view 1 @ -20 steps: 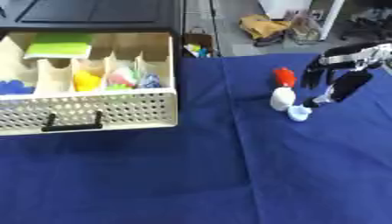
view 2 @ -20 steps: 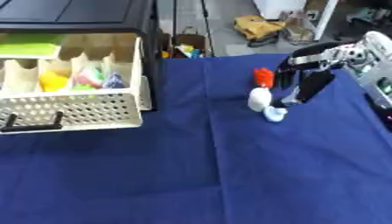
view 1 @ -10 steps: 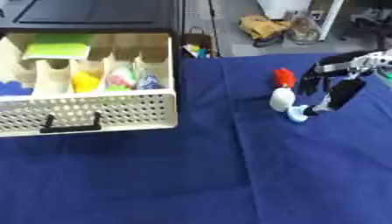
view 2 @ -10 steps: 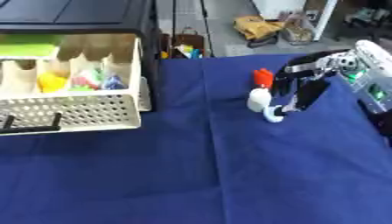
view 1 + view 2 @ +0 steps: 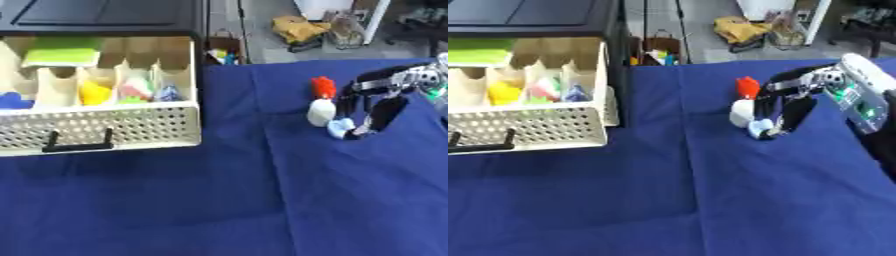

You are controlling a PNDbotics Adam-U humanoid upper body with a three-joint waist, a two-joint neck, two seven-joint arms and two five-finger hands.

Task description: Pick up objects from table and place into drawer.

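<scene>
A small white object with a red top (image 5: pixel 321 102) stands on the blue cloth at the right, with a pale blue piece (image 5: pixel 339 127) at its foot. My right hand (image 5: pixel 378 107) reaches down beside them, its fingers curled and their tips at the pale blue piece; whether it pinches the piece I cannot make out. The cream perforated drawer (image 5: pixel 96 127) stands pulled out at the left, with a green pad (image 5: pixel 61 56), a yellow item (image 5: pixel 94 92) and other small coloured things in its compartments. My left hand is not in view.
A black cabinet top (image 5: pixel 105 12) sits behind the drawer. Beyond the table's far edge lie floor clutter and a yellow cloth (image 5: pixel 297 27). My right forearm (image 5: pixel 859 95) with green lights comes in from the right edge.
My right hand has come lower and a little to the left, its fingertips closing in on the pale blue piece. The drawer and the white object have not moved.
</scene>
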